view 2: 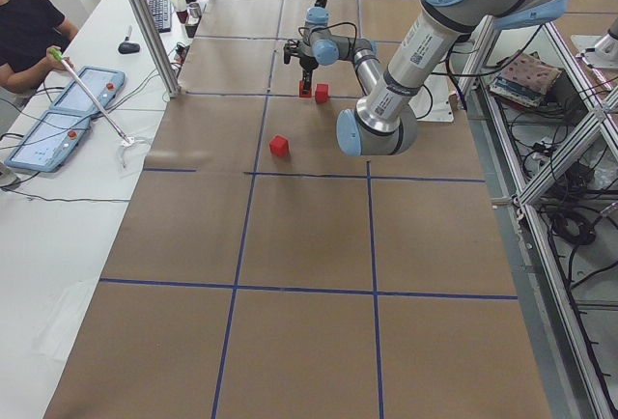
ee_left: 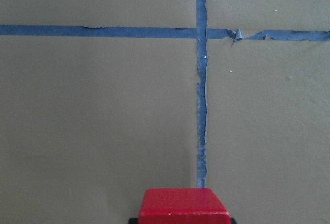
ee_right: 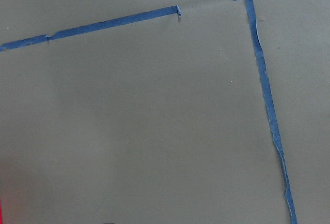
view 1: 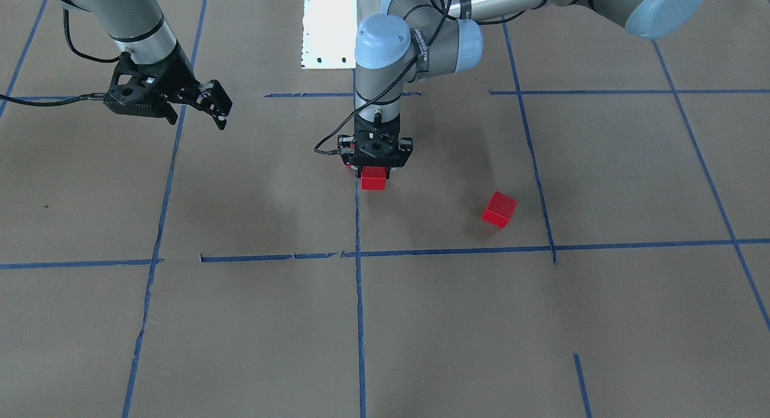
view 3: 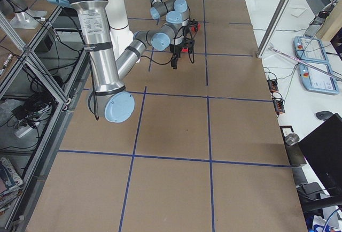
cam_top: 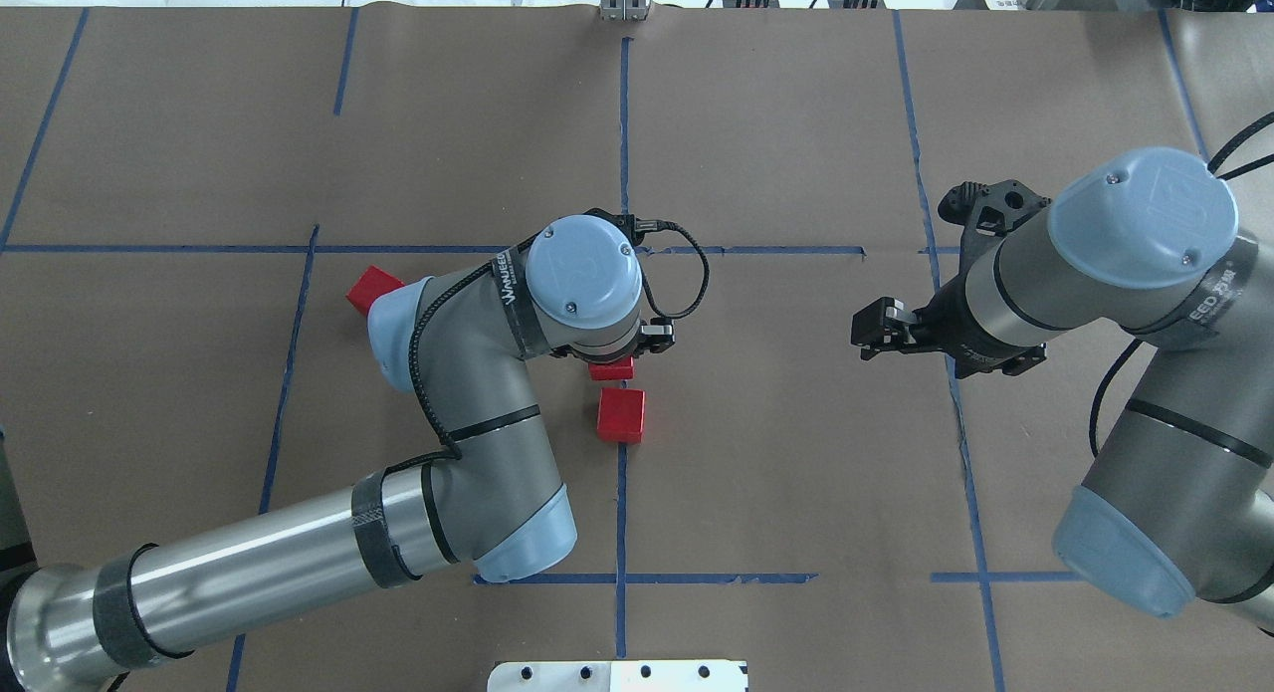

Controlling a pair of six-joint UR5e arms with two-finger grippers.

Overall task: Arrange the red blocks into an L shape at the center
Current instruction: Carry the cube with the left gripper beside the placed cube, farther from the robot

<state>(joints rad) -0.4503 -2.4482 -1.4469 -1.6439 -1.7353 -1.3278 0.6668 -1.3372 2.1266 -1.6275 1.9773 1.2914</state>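
My left gripper (view 1: 373,172) points straight down over the center cell's vertical blue tape line (cam_top: 622,493). It is shut on a red block (view 1: 373,181) (ee_left: 184,206), whose sides meet black fingertips in the left wrist view. I cannot tell whether this block touches the paper. A second red block (cam_top: 620,414) lies on the line just on the robot's side of it, hidden behind the gripper in the front-facing view. The third red block (cam_top: 372,288) (view 1: 499,209) sits apart, toward the robot's left. My right gripper (cam_top: 868,331) hovers open and empty near the cell's right line.
The white robot base (cam_top: 617,676) sits at the table's near edge. Brown paper with blue tape grid lines (view 1: 457,250) covers the table. In the exterior left view a person (view 2: 24,23) sits at a side table with teach pendants (view 2: 58,115).
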